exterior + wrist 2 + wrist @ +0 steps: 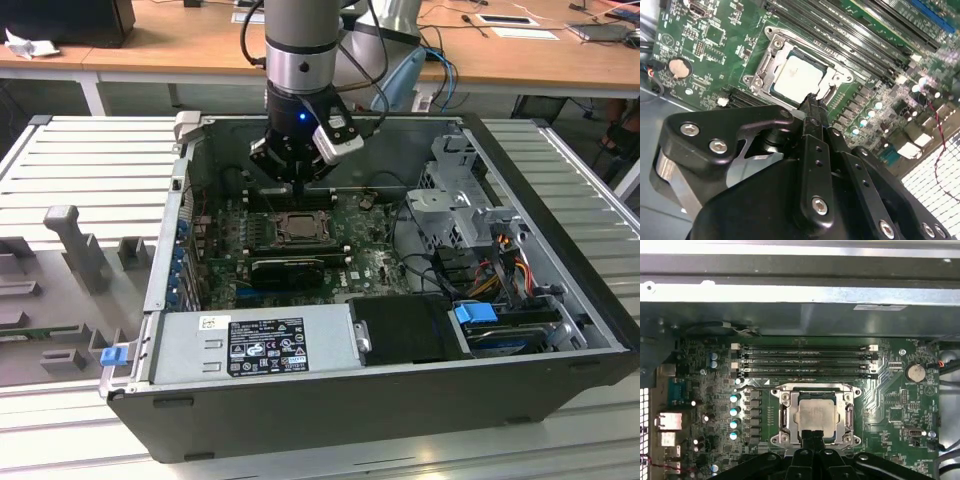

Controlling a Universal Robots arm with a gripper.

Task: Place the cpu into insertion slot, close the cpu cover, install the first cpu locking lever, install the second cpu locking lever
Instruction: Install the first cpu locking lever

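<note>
The cpu [815, 415], a pale silvery square, lies flat in the insertion slot [275, 232] on the green motherboard. The cpu cover [782, 415], a silver metal frame, lies down around it, with the chip's face showing through the opening [797, 80]. A thin metal lever [752, 388] runs along one edge of the socket. My gripper [812, 436] hangs just above the socket's edge, its black fingers [812, 125] pressed together with nothing between them. In the exterior view the gripper [297, 188] stands inside the open computer case, right over the socket.
Long black RAM slots [805, 360] lie beside the socket. A grey power supply [260, 340] fills the case's near side. A metal drive cage [460, 190] and coloured cables [490, 270] sit at the exterior view's right. The case walls [170, 250] ring the board.
</note>
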